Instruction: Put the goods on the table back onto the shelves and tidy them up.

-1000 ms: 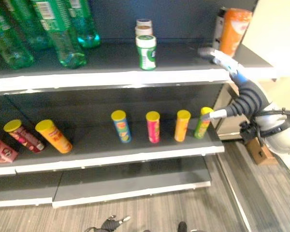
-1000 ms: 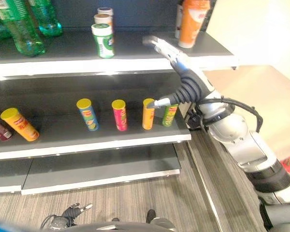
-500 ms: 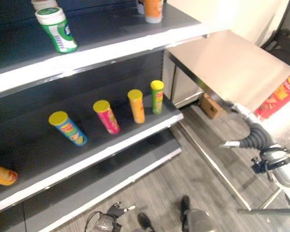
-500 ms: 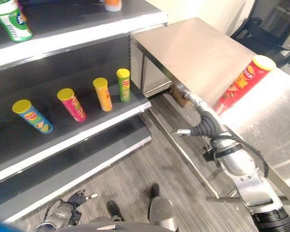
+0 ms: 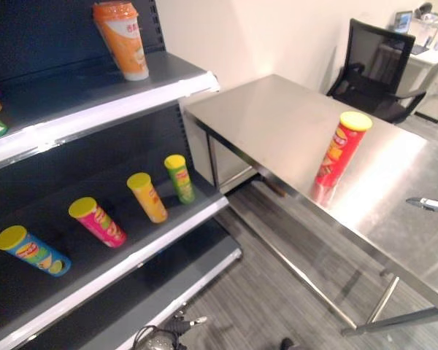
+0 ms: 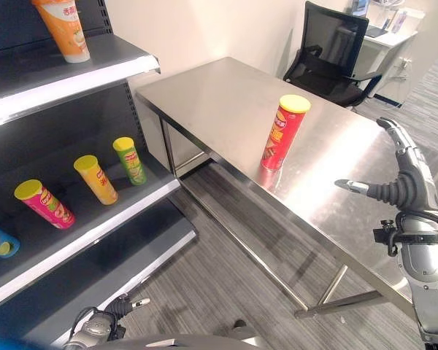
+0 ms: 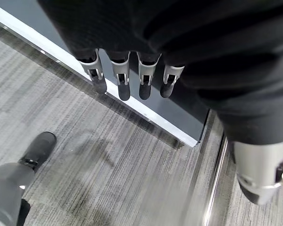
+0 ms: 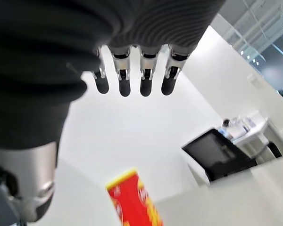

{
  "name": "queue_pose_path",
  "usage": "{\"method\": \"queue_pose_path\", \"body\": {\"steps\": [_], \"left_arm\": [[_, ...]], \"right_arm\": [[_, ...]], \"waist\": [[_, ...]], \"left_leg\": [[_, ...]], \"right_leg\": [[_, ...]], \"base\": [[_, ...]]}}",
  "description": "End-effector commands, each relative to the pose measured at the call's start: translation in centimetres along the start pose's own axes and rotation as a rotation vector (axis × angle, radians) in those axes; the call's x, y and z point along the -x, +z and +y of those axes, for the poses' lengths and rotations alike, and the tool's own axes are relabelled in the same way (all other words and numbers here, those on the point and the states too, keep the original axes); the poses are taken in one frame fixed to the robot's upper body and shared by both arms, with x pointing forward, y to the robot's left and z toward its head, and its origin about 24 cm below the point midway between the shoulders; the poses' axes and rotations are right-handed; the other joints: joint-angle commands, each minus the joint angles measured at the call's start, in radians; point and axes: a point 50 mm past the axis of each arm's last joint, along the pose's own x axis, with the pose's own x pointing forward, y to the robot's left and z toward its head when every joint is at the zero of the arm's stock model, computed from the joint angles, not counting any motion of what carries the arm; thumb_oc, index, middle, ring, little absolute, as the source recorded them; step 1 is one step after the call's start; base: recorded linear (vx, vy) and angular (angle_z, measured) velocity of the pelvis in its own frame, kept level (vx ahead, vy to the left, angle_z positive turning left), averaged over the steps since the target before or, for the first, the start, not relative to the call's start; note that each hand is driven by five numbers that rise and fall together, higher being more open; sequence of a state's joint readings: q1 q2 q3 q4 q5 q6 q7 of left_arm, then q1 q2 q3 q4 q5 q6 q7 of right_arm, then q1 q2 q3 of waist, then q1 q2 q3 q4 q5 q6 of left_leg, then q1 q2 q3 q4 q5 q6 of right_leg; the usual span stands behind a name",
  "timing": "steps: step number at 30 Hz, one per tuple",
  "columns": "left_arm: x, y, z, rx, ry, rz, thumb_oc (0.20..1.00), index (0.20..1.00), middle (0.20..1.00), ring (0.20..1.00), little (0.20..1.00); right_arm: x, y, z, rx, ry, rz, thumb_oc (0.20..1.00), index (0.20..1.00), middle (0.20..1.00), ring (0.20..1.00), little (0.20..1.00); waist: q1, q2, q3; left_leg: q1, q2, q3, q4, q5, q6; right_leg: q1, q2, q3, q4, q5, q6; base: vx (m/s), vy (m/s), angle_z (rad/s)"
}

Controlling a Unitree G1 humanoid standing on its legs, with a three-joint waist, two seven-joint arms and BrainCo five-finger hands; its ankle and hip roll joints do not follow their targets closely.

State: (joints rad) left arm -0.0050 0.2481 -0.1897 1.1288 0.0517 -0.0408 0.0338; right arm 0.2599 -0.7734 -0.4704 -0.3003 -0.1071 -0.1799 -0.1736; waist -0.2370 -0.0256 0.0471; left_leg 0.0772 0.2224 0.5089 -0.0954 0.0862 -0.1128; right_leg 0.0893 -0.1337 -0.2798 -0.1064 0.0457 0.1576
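Shelving (image 5: 117, 102): dark unit with pale front edges, standing at the robot's left, its end just beside the desk's near-left corner.
Desk (image 6: 226, 95): bare steel top on thin metal legs, running away toward the right; grey plank floor (image 6: 226, 270) shows beneath it.
Office chair (image 6: 328, 51): black, at the desk's far side.
Orange tub (image 5: 122, 36): tall, upright on the upper shelf near its right end.
Red can (image 6: 283, 133): the one item on the desk, a tall tube with a yellow lid; it stands upright, long axis vertical, lid up, close to the desktop's near edge, well apart from the shelving and from both hands. The right wrist view catches its top (image 8: 132, 200).
Cans on the middle shelf: a row side by side, each on its base with its yellow lid up; green can (image 5: 179, 178) nearest the shelf's right end, then orange can (image 5: 147, 196), pink can (image 5: 96, 222) and blue can (image 5: 31, 250).
Right hand (image 6: 401, 171): over the desk's near-right part, well to the right of the red can; fingers (image 8: 122, 77) straight and spread, thumb out, holding nothing.
Left hand (image 7: 127, 75): low by the bottom shelf edge above the floor, fingers straight, holding nothing.
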Motion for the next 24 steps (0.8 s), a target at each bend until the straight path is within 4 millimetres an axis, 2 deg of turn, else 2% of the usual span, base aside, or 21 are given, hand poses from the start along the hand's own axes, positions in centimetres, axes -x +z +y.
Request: {"method": "queue_pose_path", "body": {"steps": [1,7,11,19,24], "left_arm": [[-0.3,1.1,2.7,-0.006,0.062,-0.02,1.0,1.0,1.0,1.0,1.0],[-0.3,1.3,2.5,-0.02,0.052,-0.021,1.0,1.0,1.0,1.0,1.0],[-0.2,1.0,2.9,-0.033,0.055,-0.01,1.0,1.0,1.0,1.0,1.0],[0.1,-0.6,3.8,-0.02,0.076,0.041,1.0,1.0,1.0,1.0,1.0],[0.4,-1.7,4.0,0.002,0.082,0.073,1.0,1.0,1.0,1.0,1.0]], "right_arm": [[-0.9,0.0,-2.8,-0.059,-0.234,-0.015,1.0,1.0,1.0,1.0,1.0],[-1.9,-2.2,-1.7,-0.13,-0.207,0.085,1.0,1.0,1.0,1.0,1.0],[-4.0,-5.1,-1.6,-0.095,-0.164,0.203,1.0,1.0,1.0,1.0,1.0],[-6.4,-6.9,-1.9,-0.058,-0.122,0.28,1.0,1.0,1.0,1.0,1.0],[-7.4,-6.3,-1.5,-0.084,-0.074,0.258,1.0,1.0,1.0,1.0,1.0]], "waist": [[0.034,-0.021,0.041],[0.053,-0.008,0.04],[0.089,-0.004,0.041],[0.133,-0.01,0.045],[0.152,-0.017,0.05]], "left_leg": [[0.08,-0.054,-0.014,0.008,-0.17,0.03],[0.086,-0.044,-0.019,0.008,-0.154,0.019],[0.086,-0.038,-0.037,0.008,-0.144,0.009],[0.078,-0.036,-0.071,0.008,-0.131,-0.001],[0.074,-0.034,-0.09,0.008,-0.125,-0.007]], "right_leg": [[0.019,0.041,0.018,0.019,-0.138,-0.028],[0.037,0.053,0.004,0.019,-0.152,-0.043],[0.056,0.058,-0.019,0.019,-0.162,-0.056],[0.077,0.06,-0.059,0.019,-0.17,-0.066],[0.09,0.06,-0.084,0.019,-0.174,-0.071]], "base": [[0.0,-0.148,0.11],[-0.01,-0.079,0.06],[-0.03,-0.064,0.11],[-0.01,-0.028,0.25],[0.01,-0.019,0.22]]}}
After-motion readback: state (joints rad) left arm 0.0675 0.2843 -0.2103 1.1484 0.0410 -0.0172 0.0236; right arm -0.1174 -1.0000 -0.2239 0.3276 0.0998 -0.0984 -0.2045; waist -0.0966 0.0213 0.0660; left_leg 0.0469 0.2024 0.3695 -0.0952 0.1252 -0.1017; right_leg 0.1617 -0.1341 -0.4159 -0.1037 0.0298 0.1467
